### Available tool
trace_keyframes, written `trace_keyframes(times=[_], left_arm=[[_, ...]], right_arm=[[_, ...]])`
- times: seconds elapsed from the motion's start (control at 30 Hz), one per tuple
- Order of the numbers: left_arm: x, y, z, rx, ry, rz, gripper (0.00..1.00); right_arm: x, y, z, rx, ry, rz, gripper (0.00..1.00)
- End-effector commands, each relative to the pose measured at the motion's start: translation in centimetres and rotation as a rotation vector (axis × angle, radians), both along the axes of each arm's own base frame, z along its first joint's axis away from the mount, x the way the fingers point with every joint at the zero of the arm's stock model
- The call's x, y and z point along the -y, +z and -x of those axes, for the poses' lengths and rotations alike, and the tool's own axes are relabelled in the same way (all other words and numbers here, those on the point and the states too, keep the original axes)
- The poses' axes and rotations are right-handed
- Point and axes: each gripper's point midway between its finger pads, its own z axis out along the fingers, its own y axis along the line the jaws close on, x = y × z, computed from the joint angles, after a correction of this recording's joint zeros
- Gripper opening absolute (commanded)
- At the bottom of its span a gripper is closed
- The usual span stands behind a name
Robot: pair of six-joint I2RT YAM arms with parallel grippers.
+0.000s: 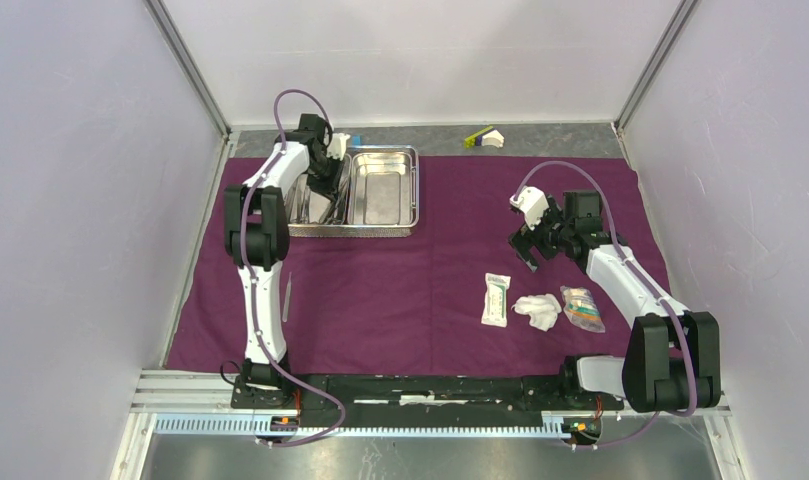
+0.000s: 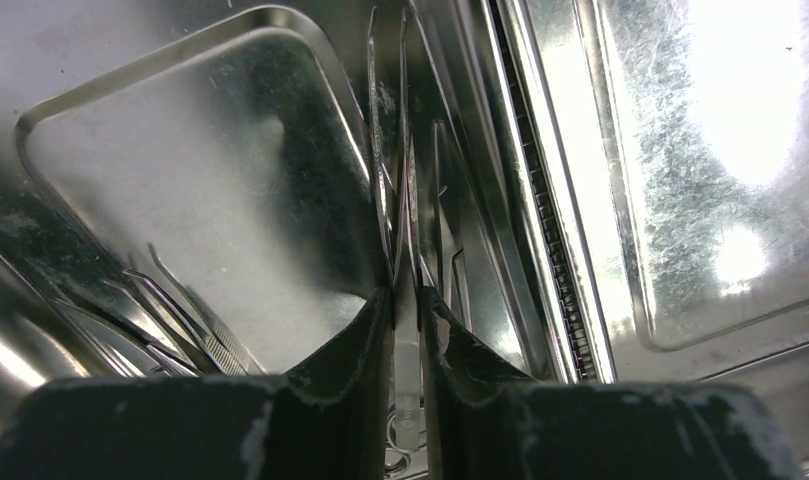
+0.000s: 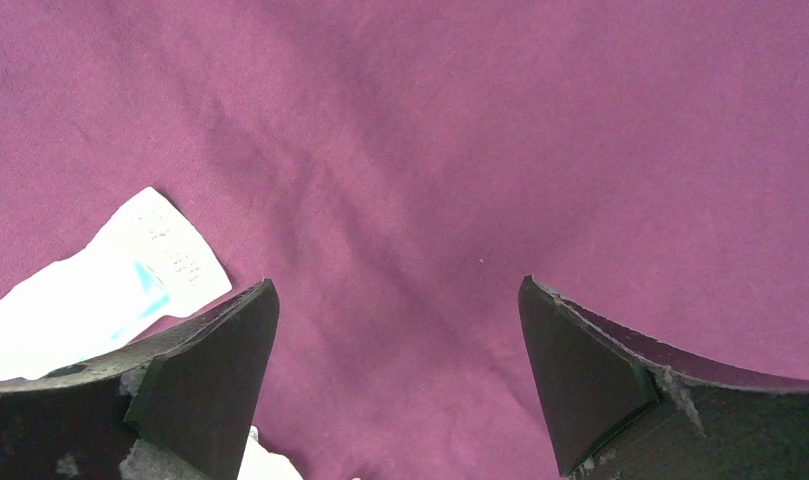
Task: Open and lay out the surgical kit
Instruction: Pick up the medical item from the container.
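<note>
The dark purple cloth lies spread on the table. The steel tray stands at its back left. My left gripper is down in the tray's left compartment; in the left wrist view it is shut on slim metal tweezers. Other instruments lie in that compartment. Another slim tweezers lies on the cloth at left. The white packet, gauze and clear packet lie at right. My right gripper is open and empty above the cloth, near the white packet.
A yellow-green and white piece lies on the bare table behind the cloth. A small blue block shows by the tray's back rim near the left wrist. White walls stand close on the left, back and right.
</note>
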Motion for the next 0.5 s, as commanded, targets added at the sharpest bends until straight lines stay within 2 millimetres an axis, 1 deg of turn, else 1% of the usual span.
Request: trace_keyframes(times=[0.0, 0.13, 0.3, 0.47], left_arm=[[0.0, 2.1, -0.7, 0.055, -0.031, -0.016, 0.21], [-0.3, 4.4, -1.3, 0.109, -0.026, -0.025, 0.17], [-0.7, 6.8, -1.9, 0.160, -0.022, -0.043, 0.14], [-1.1, 8.3, -2.1, 0.193, -0.018, -0.064, 0.11]], right_arm=[[-0.2, 1.1, -0.9, 0.030, 0.010, -0.013, 0.97], [-0.3, 1.2, -0.9, 0.031, 0.011, -0.013, 0.97], [-0.3, 1.2, -0.9, 0.031, 0.012, -0.013, 0.97], [-0.3, 1.4, -1.0, 0.037, 0.013, -0.015, 0.97]])
